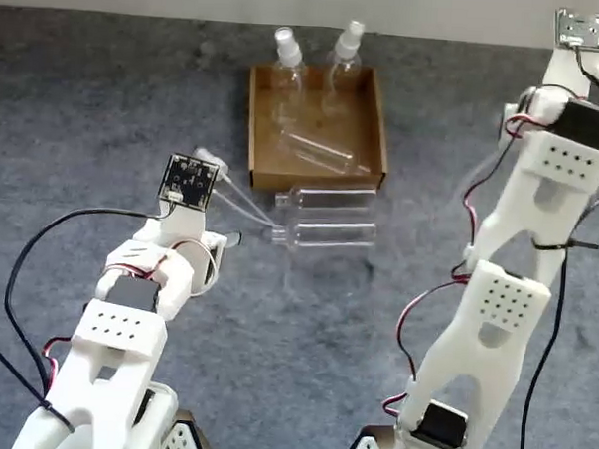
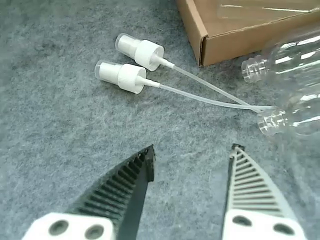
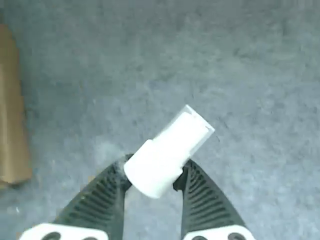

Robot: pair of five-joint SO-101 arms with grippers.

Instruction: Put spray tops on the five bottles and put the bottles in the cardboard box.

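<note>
Left gripper: the left gripper (image 2: 192,150) hangs half open with nothing in it, low over the grey felt table cover (image 2: 60,150). It points at the loose tops, so it looks lined up to grab one.

Loose tops: one white plastic spray top with a long thin dip tube (image 2: 141,51) and a second identical spray top (image 2: 124,76) lie side by side on the felt. Their tubes run toward the open bottle necks, one tip right at a mouth, so threading them in should be a short trip.

Bare bottles: a clear plastic bottle without a top (image 1: 330,198) and another uncapped clear bottle (image 1: 329,234) lie on their sides just outside the box, necks toward the left arm.

Right gripper: the right gripper (image 3: 155,167) is clamped on a third white spray top (image 3: 167,152), held above the felt off to the side of the box. It's on the move with the top.

Box: the brown cardboard box (image 1: 378,124) has two capped clear bottles standing at its far end (image 1: 286,70) (image 1: 341,62). A diagonal clear bottle (image 1: 318,149) lies inside too, and it's not clear whether that one has a top.

Progress: roughly two of five are done.
</note>
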